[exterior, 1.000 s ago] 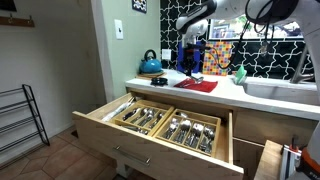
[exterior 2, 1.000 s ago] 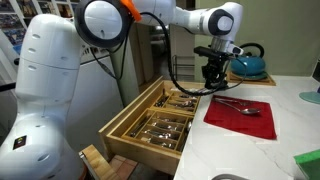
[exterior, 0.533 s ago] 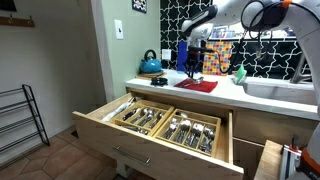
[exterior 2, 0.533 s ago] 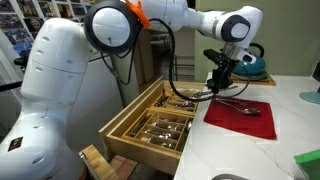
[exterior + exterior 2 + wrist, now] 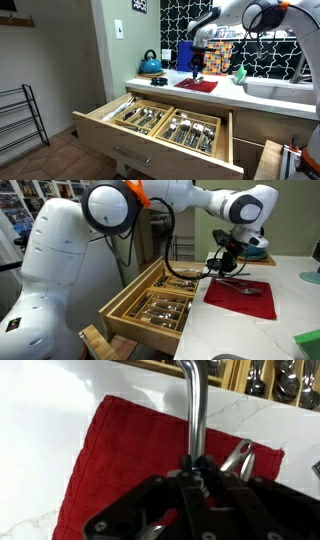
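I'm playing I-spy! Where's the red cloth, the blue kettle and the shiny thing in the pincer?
red cloth (image 5: 240, 306), in an exterior view, bare front part
blue kettle (image 5: 151, 66), in an exterior view, its round body
shiny utensil (image 5: 193, 410), wrist view, its long handle

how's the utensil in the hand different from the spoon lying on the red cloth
The held utensil is clamped in the shut hand over the red cloth; the spoon lies flat on that cloth, loose. The held utensil shows its long handle, pointing toward the open drawer, its other end sticking out past the hand; the spoon shows its bowl. Both are shiny metal.
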You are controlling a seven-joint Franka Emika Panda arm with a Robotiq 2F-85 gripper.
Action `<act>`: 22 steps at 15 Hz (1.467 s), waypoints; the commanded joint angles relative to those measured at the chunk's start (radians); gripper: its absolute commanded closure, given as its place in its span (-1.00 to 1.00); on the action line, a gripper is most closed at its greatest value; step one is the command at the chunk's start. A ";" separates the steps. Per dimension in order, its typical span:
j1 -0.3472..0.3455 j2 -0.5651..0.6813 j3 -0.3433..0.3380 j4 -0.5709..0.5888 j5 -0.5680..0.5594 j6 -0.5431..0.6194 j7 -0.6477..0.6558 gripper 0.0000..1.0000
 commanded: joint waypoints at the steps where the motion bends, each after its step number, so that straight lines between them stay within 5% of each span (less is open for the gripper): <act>1: -0.026 -0.012 -0.021 -0.041 0.058 0.033 0.097 0.91; 10: -0.037 -0.004 -0.061 -0.099 0.062 0.116 0.298 0.91; 22: -0.056 0.059 -0.046 -0.093 0.108 0.144 0.378 0.91</act>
